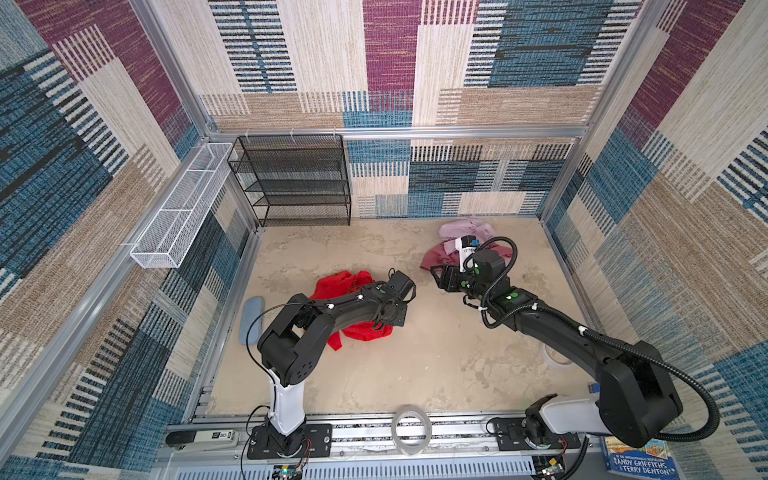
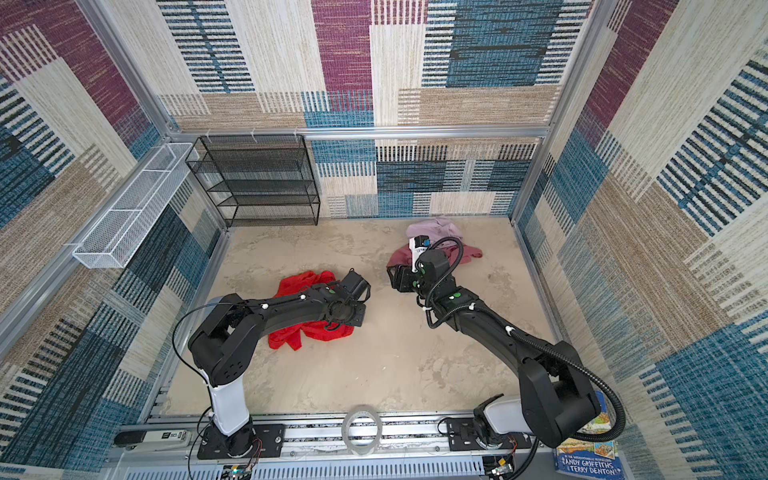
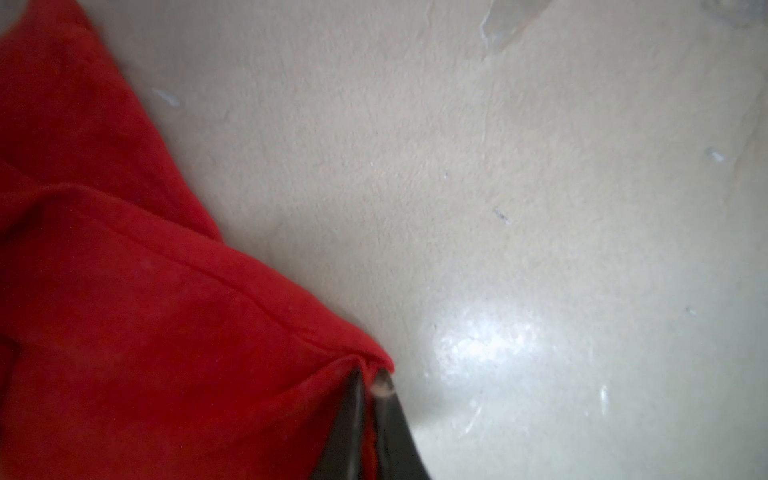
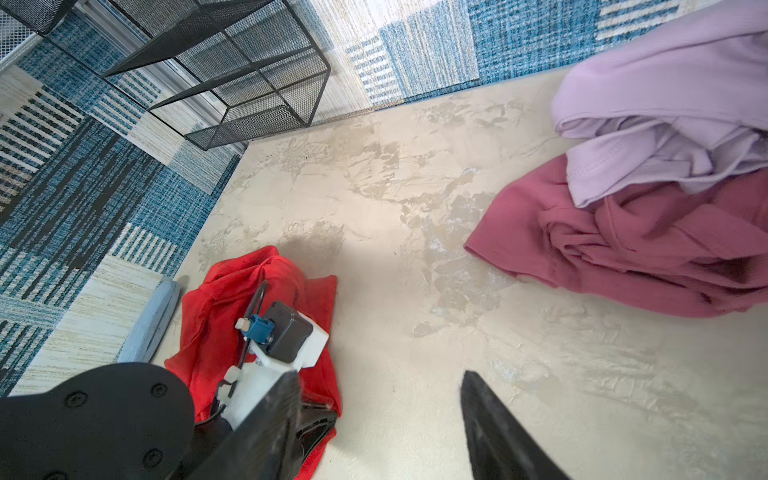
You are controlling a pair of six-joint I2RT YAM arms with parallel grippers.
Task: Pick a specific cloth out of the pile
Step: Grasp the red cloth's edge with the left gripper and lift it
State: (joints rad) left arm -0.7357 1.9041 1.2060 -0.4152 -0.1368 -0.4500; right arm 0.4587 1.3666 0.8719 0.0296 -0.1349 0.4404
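Since the red cloth (image 1: 357, 307) lies crumpled on the table (image 1: 415, 365), well apart from the lilac cloth (image 4: 665, 104) and pink cloth (image 4: 623, 249) near the back wall, it is judged to be already separated from what is left of the pile (image 1: 465, 241). In the left wrist view the left gripper (image 3: 370, 382) is seen w/ jaws pressed together on a corner fold of the red fabric, a thin strip of red showing between the fingers (image 3: 353, 415); the pinch is at the cloth's edge, right at table level. The right gripper (image 4: 380, 386) is seen w/ jaws apart and nothing between them, above bare table between the red cloth and the other two. The cloth looks thin, soft and light: it should drape and trail when lifted, w/ no stiffness to hold shape, so slip from a shallow corner pinch is the likely risk. A hemmed edge or corner, approx. where it is now clamped, is judged the best hold; a bunched fold would give more fabric in the jaws. In both top views the left arm hides much of the cloth.
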